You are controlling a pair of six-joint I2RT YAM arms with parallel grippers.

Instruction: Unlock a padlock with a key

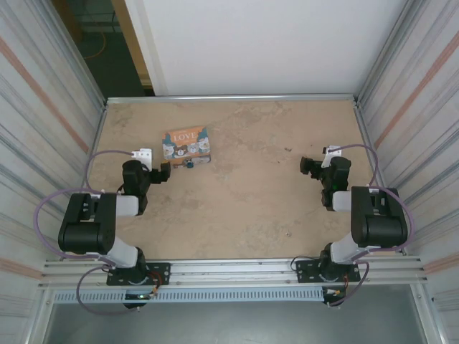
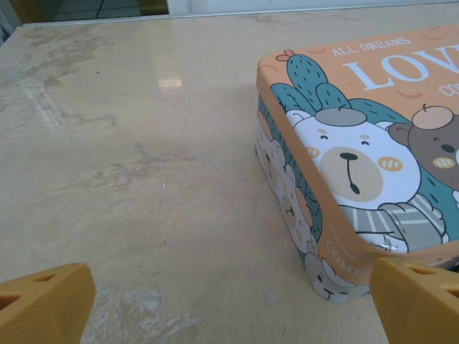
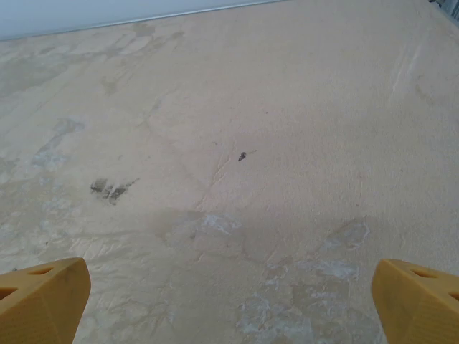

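Padlock (image 1: 190, 163): laid on the worktop (image 1: 244, 201), just beside the picture box (image 1: 186, 143). Left gripper (image 1: 166, 173) and right gripper (image 1: 305, 166): jaws spread wide, nothing held. The left is stationed nearest, presumably for pickup.

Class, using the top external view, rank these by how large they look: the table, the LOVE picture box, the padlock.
1. table
2. picture box
3. padlock, tiny, just in front of the box
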